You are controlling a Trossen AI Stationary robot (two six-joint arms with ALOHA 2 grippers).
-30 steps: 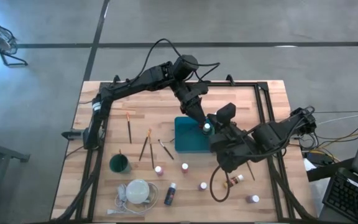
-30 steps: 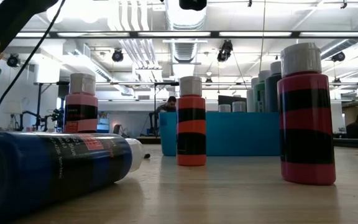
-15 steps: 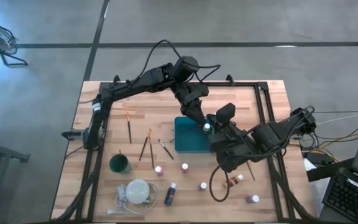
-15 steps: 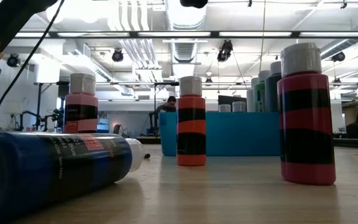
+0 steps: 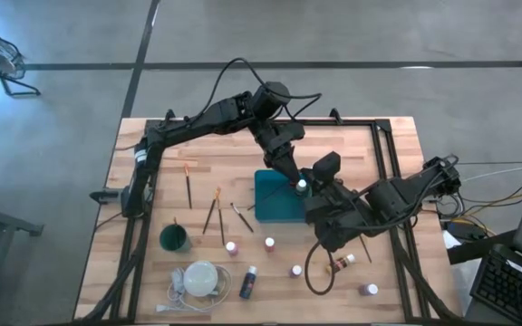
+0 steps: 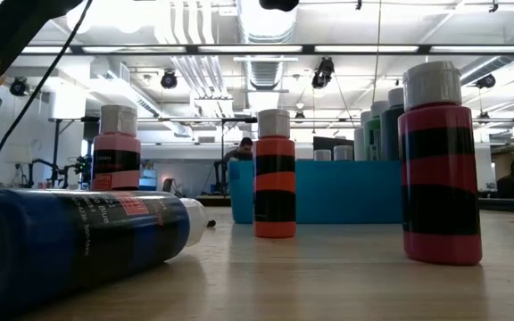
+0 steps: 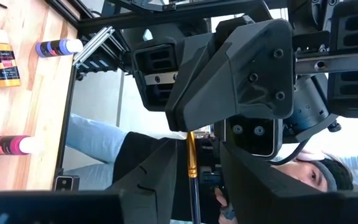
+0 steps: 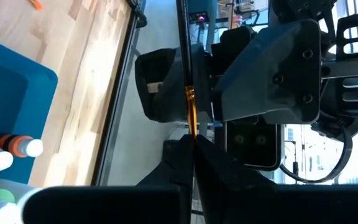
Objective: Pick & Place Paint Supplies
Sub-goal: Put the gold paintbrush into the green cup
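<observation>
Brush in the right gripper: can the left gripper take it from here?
Probably yes: the brush runs between the left gripper's open fingers, opposite the right gripper above the teal tray.

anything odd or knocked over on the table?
One blue paint bottle lies on its side on the wooden table near the white disc, while the red bottles near it stand upright. Nothing looks spilled.

Non-task items on wooden table (image 5: 152, 272)
Teal tray (image 5: 270, 206) mid-table; green cup (image 5: 174, 239) near white corded disc (image 5: 201, 278); person (image 6: 243, 150) in background.
</observation>
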